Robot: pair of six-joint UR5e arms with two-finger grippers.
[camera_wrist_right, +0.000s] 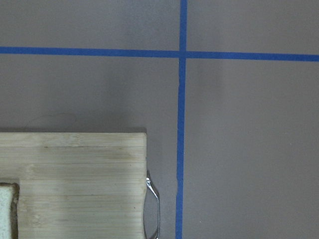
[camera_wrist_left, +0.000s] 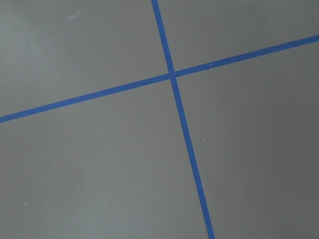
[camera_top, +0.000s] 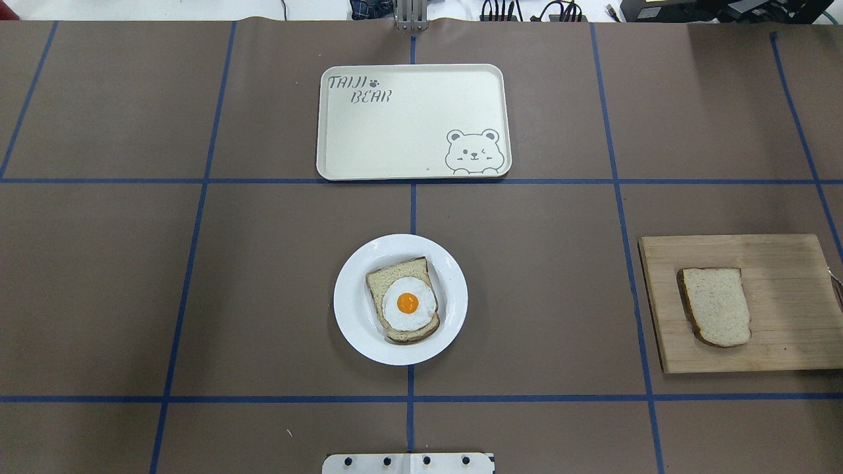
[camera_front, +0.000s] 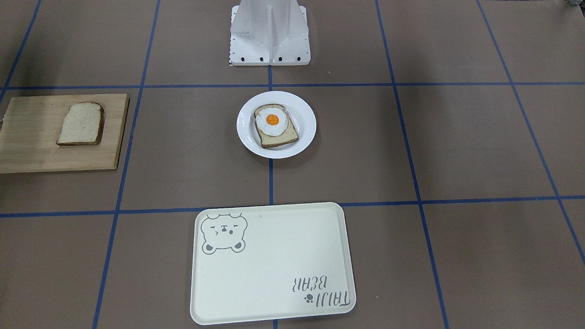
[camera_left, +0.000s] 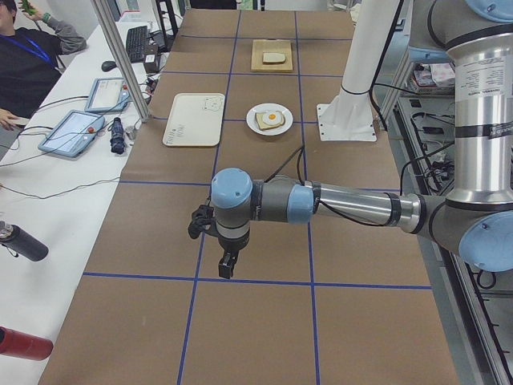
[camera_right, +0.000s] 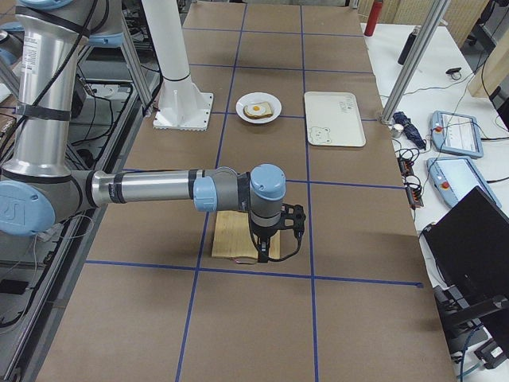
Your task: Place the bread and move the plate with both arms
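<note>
Tray: In the front-facing view the cream rectangular tray (camera_front: 274, 256) with a bear drawing lies closest to you, flat on the brown surface (camera_front: 457, 146) crossed by blue tape lines (camera_front: 411, 164).
Plate: The round glossy white plate (camera_front: 249, 132) sits at 12 o'clock from the tray, apart from it. It carries a bread slice topped with a fried egg (camera_front: 275, 128).
Bread: You will find the plain pale bread (camera_front: 81, 124) with a brown crust lying flat on a pale wooden cutting board (camera_front: 27, 151), at 9 o'clock from the plate and well apart from it.
Left claw: The black two-finger left claw (camera_left: 227, 265) hangs pointing down above the surface near a tape crossing, well apart from the plate. You cannot tell whether its fingers are parted.
Right claw: The black two-finger right claw (camera_right: 263, 255) hangs over the cutting board's end, where a metal handle (camera_wrist_right: 152, 206) shows. Its finger state cannot be told either.
</note>
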